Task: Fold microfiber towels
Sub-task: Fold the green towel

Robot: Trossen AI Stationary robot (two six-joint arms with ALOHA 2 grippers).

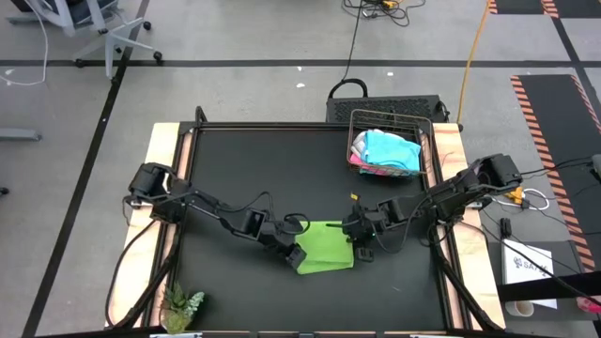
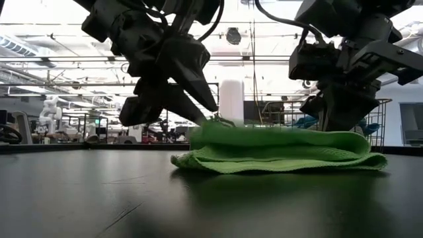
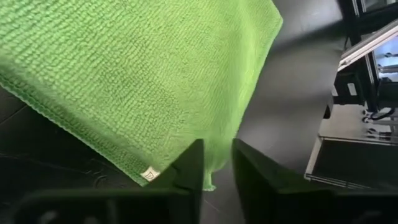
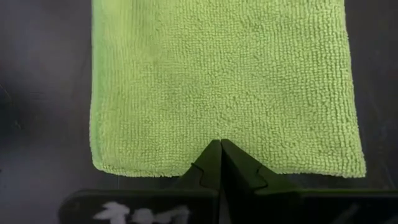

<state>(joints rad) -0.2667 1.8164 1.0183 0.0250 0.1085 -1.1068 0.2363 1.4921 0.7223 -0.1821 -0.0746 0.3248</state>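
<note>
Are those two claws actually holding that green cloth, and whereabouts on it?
The right gripper, shut, presses or pinches the lime green towel at its edge's middle; which cannot be told. The left gripper stands parted over a corner, holding nothing.

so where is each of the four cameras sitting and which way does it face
High: above the table, straight down; both arms, green towel, basket.
Low: table height, level across toward the room; left gripper and right gripper descend onto the towel.
Left wrist: past its parted fingers, towel corner.
Right wrist: past its shut fingers, pressing the towel edge.
Shared: all four show the green towel.
</note>
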